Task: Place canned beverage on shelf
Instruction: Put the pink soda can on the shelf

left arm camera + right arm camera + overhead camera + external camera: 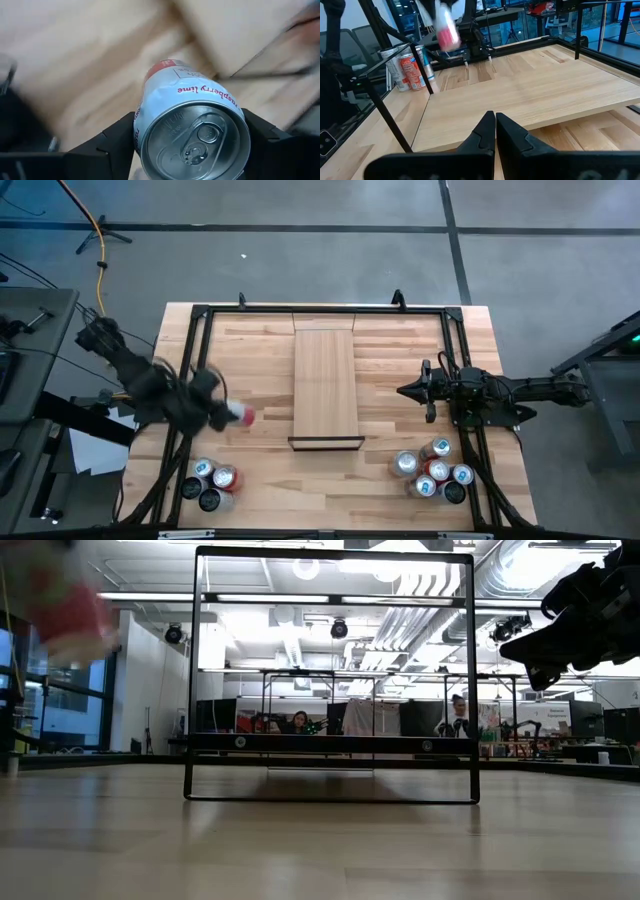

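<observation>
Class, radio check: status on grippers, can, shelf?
Left gripper shut on can, airborne beside shelf. Right gripper shut, idle. Shelf path unobstructed.

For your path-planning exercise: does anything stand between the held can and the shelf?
Nothing visible does. The left end effector holds the red-and-white aluminium can over bare tabletop beside the long light-wood shelf.

One camera looks straight down on the whole table (400,380); another sits at tabletop level facing the room. Each wrist camera looks past its own fingers, the left very close; all show the shelf (325,385).
</observation>
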